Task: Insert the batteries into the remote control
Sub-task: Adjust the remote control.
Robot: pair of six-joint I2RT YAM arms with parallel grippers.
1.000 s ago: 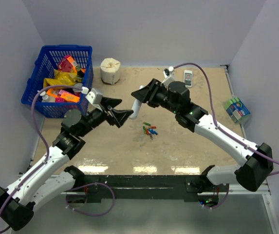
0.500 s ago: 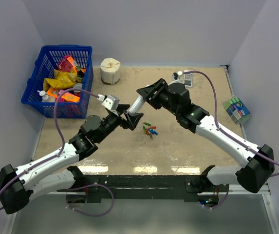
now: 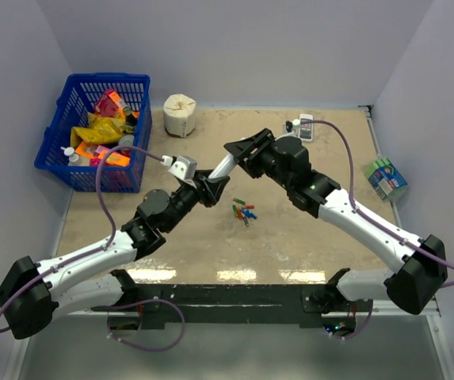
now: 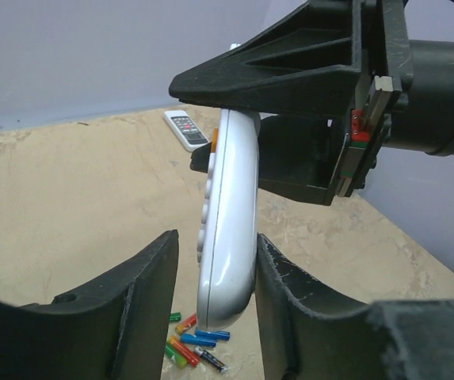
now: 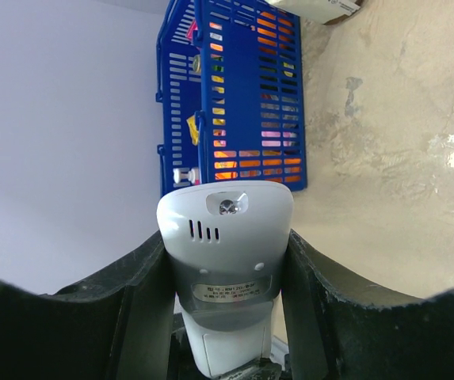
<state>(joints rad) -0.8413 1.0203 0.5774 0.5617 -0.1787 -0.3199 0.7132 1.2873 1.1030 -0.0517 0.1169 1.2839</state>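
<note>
The silver-white remote control (image 3: 220, 168) hangs above the table, and my right gripper (image 3: 238, 150) is shut on its upper end. In the right wrist view its plain back (image 5: 227, 253) sits tight between both fingers. My left gripper (image 3: 215, 186) straddles the remote's lower end (image 4: 230, 229). The right finger (image 4: 290, 285) touches the remote, while a gap shows at the left finger (image 4: 143, 285), so it is open around the remote. The batteries (image 3: 244, 211), small green, red, blue and orange cylinders, lie loose on the table below (image 4: 191, 344).
A blue basket (image 3: 92, 131) of packets stands at the back left, with a paper roll (image 3: 180, 115) beside it. A short white handset (image 3: 306, 127) lies at the back right. A green-blue pack (image 3: 385, 177) sits by the right wall.
My left arm has reached right and down to the remote, and its jaws have narrowed around the lower end. The right arm has shifted only slightly, still holding the remote.
</note>
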